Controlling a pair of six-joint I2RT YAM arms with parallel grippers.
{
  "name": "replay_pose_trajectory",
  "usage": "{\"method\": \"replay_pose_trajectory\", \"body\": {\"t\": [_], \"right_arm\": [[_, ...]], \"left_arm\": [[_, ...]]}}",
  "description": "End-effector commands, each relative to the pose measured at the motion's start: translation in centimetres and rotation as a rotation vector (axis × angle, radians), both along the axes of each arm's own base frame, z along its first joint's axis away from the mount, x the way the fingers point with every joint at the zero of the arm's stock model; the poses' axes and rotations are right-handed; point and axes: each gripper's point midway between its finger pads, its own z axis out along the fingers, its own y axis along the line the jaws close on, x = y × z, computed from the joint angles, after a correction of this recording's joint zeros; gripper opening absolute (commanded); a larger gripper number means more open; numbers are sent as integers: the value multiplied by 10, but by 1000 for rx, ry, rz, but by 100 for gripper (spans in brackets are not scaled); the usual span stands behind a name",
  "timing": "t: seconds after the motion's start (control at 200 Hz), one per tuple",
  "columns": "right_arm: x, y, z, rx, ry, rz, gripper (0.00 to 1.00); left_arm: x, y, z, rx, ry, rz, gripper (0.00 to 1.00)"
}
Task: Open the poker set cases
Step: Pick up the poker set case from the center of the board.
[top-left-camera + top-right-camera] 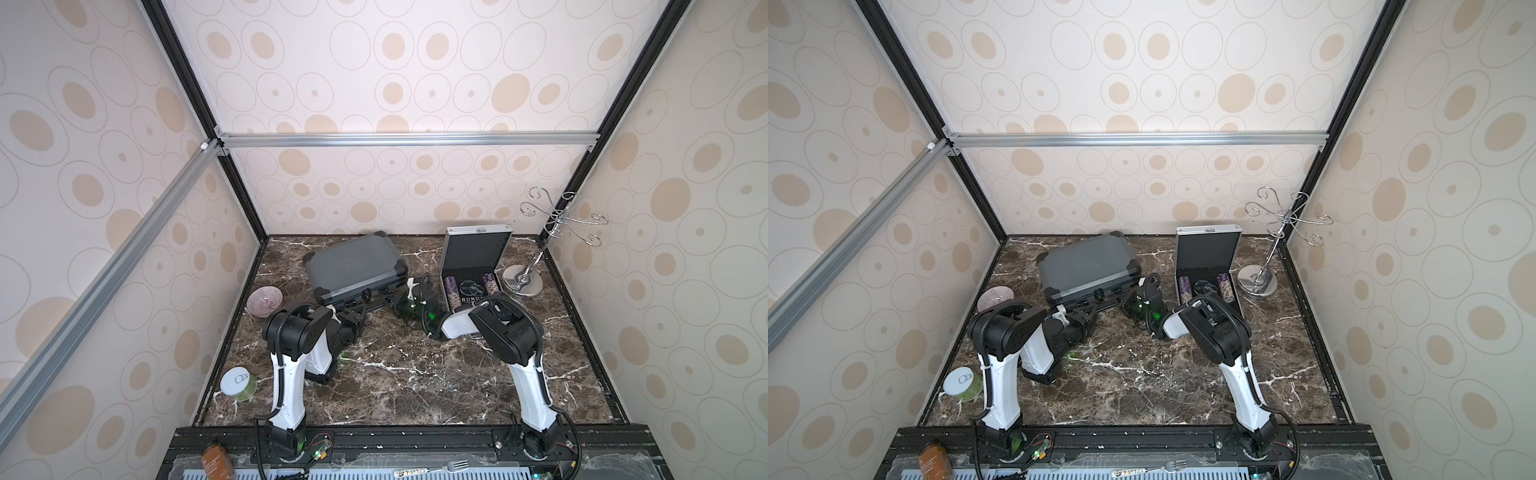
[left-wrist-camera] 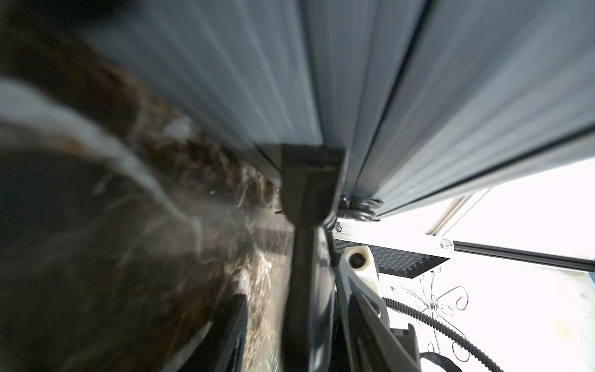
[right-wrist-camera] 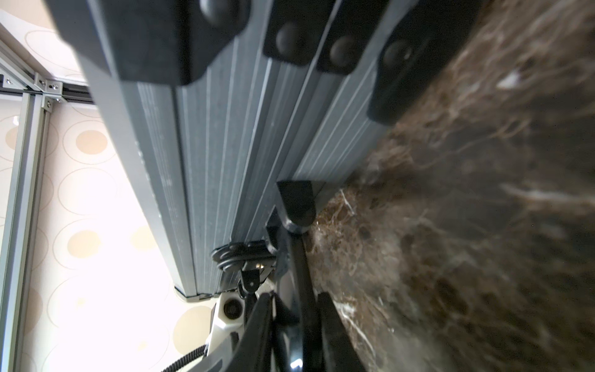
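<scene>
The left arm [image 1: 286,374] and right arm [image 1: 528,374] fold low over the counter [image 1: 415,374], forearms stretched nearly flat and claws aimed at each other along the front edge of the closed grey case [image 1: 353,262], which lies at the back left. The left claw [image 1: 363,311] is partly spread at the case front, while the right claw [image 1: 386,302] is pressed together, tip low against it. The silver case [image 1: 476,249] stands open at the back right, chips [image 1: 469,286] showing.
</scene>
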Motion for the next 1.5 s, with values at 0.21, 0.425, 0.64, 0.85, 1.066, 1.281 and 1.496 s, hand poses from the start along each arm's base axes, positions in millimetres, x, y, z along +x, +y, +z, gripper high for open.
{"method": "replay_pose_trajectory", "body": {"t": [0.21,0.425,0.64,0.85,1.066,1.281,1.496], "right_arm": [[-44,3,-32,-122,76,122,1],[-48,-1,-36,-124,83,118,1],[-49,-2,-36,-136,73,122,1],[-49,-2,-34,-137,64,127,1],[-49,-4,-32,-145,57,123,1],[-49,-7,-32,-146,55,115,1],[-48,-5,-28,-148,43,121,1]], "left_arm": [[1,8,-8,-70,-39,57,49],[9,12,-9,-77,-46,92,47],[14,18,-8,-73,-53,136,47],[13,29,-14,-55,-33,191,46],[14,37,-21,-22,-2,235,40],[8,46,-19,26,11,269,34],[12,40,-20,6,0,243,23]]}}
